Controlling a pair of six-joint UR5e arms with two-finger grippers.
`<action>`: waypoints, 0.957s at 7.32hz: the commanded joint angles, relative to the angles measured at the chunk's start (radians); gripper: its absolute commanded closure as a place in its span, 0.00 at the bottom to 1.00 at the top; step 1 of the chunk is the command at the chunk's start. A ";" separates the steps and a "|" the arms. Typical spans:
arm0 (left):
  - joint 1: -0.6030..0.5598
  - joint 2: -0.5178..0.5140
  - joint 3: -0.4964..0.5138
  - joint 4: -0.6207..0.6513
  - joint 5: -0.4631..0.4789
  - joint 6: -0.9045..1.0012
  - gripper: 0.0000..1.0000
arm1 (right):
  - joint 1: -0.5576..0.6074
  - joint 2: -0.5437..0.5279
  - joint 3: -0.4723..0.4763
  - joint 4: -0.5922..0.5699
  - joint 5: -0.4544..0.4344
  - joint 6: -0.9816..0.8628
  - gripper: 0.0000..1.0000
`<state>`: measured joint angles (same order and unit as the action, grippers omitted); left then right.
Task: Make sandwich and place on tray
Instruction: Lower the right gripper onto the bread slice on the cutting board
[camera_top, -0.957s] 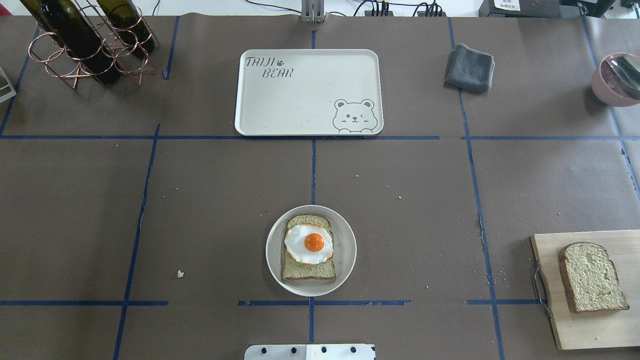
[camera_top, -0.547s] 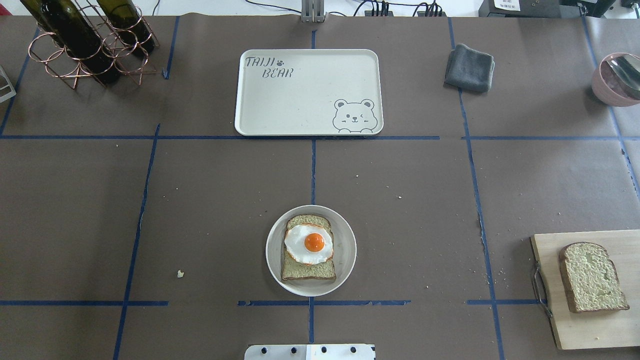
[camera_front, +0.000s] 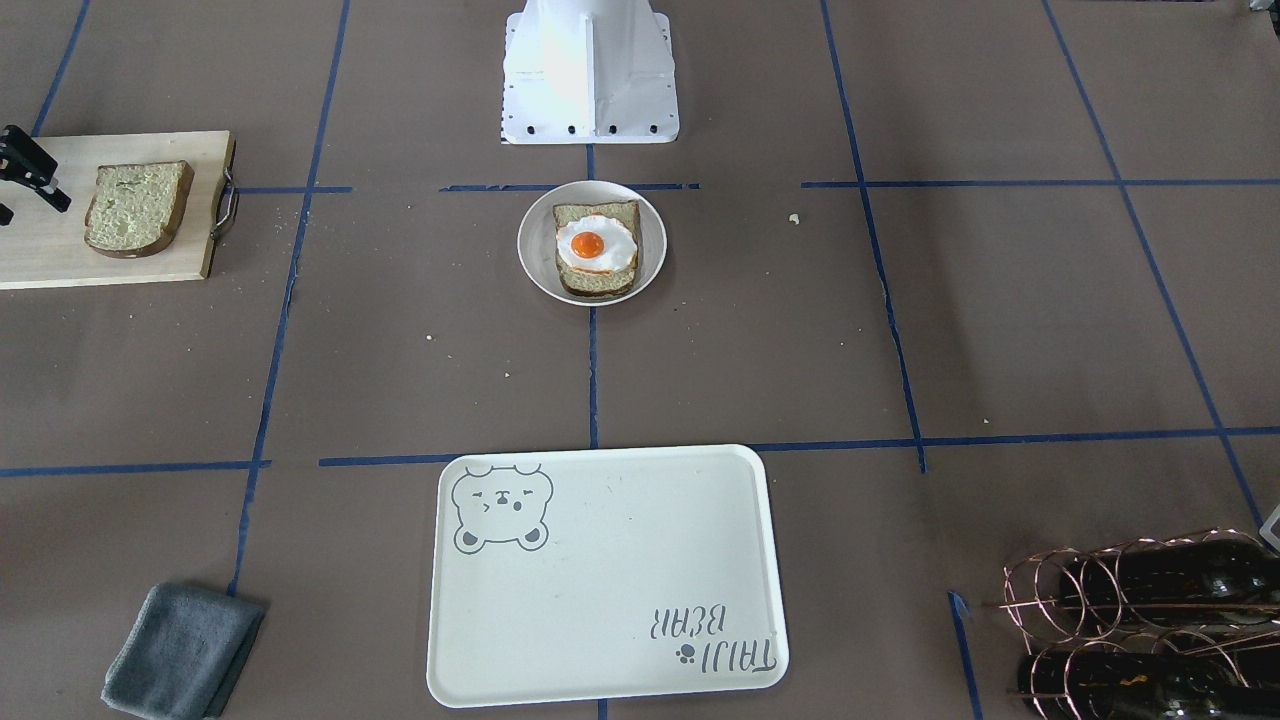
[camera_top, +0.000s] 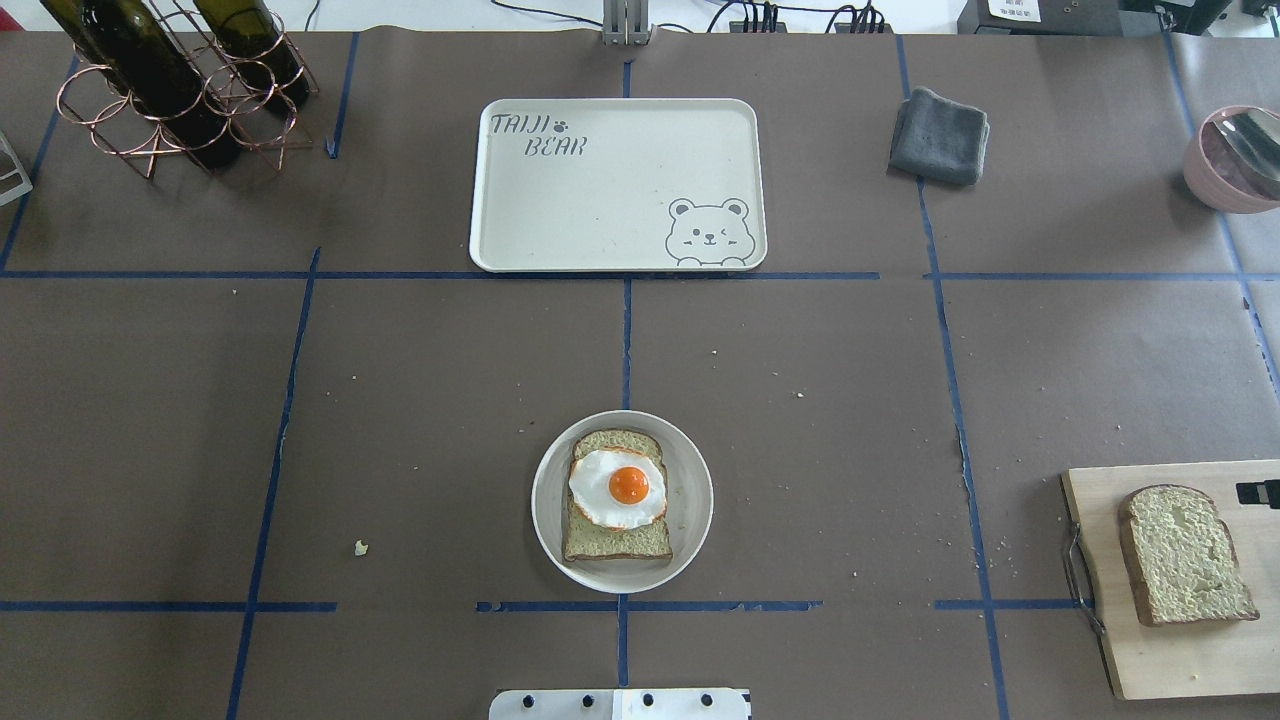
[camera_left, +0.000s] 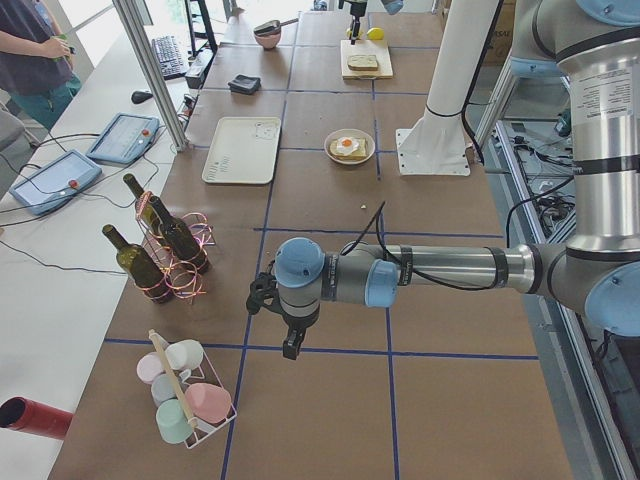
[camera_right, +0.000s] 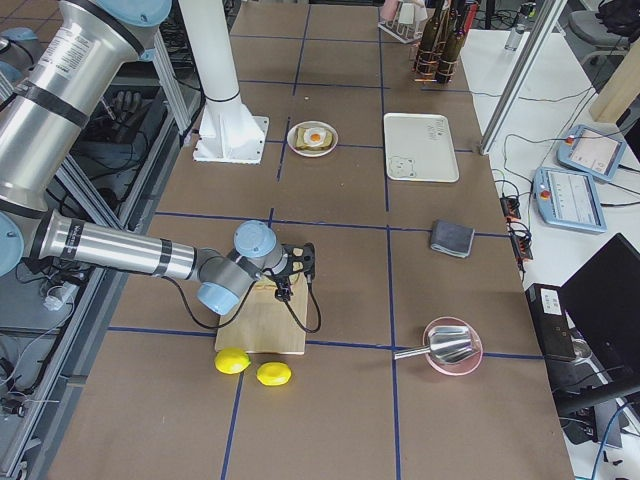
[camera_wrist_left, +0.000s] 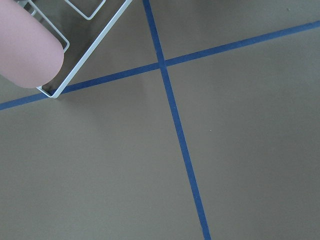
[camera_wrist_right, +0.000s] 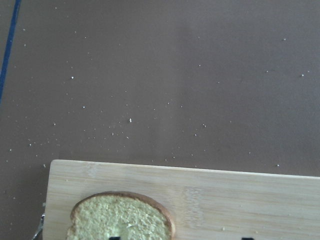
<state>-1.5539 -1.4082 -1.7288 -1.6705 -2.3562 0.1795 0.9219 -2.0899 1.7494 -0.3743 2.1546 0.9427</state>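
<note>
The right gripper (camera_wrist_right: 180, 237) is mostly open near the bread slice (camera_wrist_right: 122, 217); how the left gripper (camera_left: 291, 347) stands cannot be told.

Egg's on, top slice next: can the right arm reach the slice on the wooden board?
Probably yes: the right end effector hovers over the wooden board beside the slice, with nothing between them.

A copper bottle rack (camera_top: 190, 110), a folded grey cloth (camera_top: 939, 136) and a pink bowl (camera_top: 1205, 185) sit well apart.
</note>
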 joint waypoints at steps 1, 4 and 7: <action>0.000 0.000 0.000 0.000 0.000 0.000 0.00 | -0.150 0.004 -0.030 0.055 -0.142 0.099 0.29; 0.000 0.000 -0.002 -0.002 0.000 0.000 0.00 | -0.172 0.004 -0.094 0.129 -0.154 0.103 0.34; 0.000 0.000 -0.002 -0.002 0.000 0.000 0.00 | -0.189 0.027 -0.093 0.189 -0.148 0.120 0.39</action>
<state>-1.5539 -1.4082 -1.7297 -1.6720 -2.3562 0.1795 0.7400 -2.0683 1.6575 -0.2141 2.0035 1.0569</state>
